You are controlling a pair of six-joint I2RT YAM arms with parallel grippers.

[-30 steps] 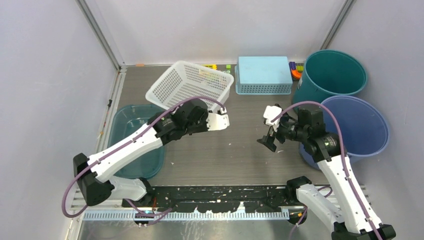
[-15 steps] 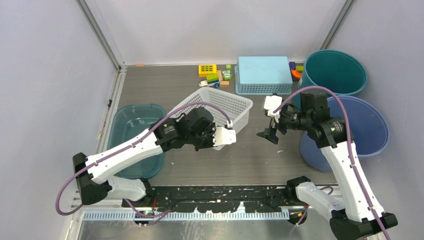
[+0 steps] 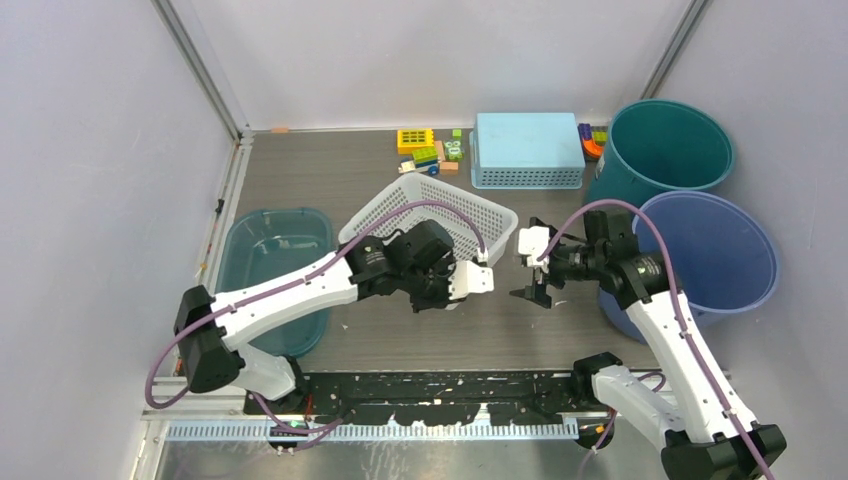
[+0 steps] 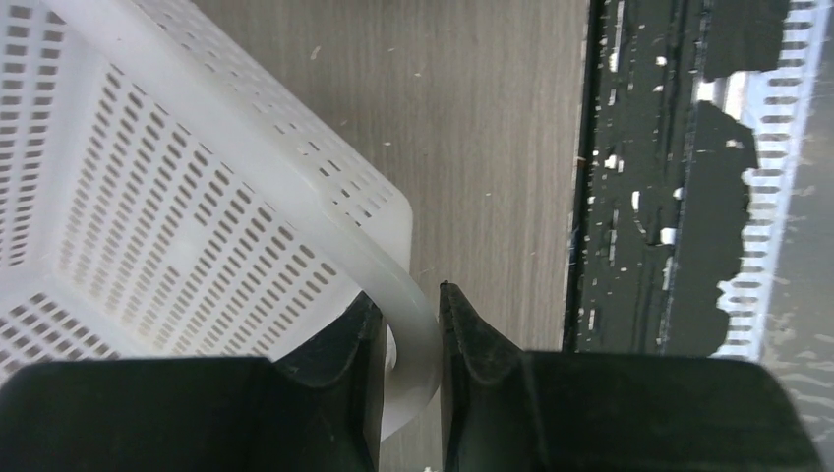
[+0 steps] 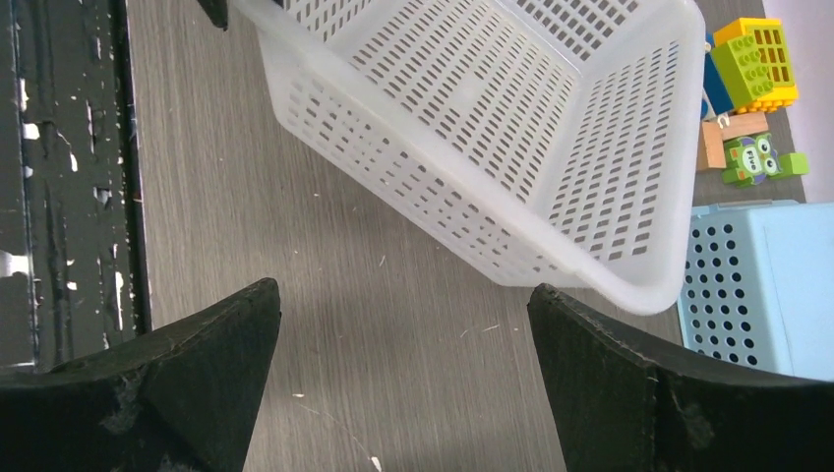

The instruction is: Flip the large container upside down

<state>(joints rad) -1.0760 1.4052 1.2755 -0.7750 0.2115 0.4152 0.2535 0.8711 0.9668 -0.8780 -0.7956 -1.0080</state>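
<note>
The white basket (image 3: 450,205) stands tilted at desk (image 3: 500,335) centre. The left pincer (image 4: 408,295) is clamped narrow on its rim at the near corner, and the basket body extends toward 11 o'clock from it. The right pincer (image 3: 532,268) (jaws wide, holding nothing) hovers just beside the basket's 3 o'clock corner. The left arm is likely to drive the flip.

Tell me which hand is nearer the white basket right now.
Left. The left hand is shut on the white basket at its near rim corner, holding it tilted. The right hand is open just off the basket's right end, apart from it.
</note>
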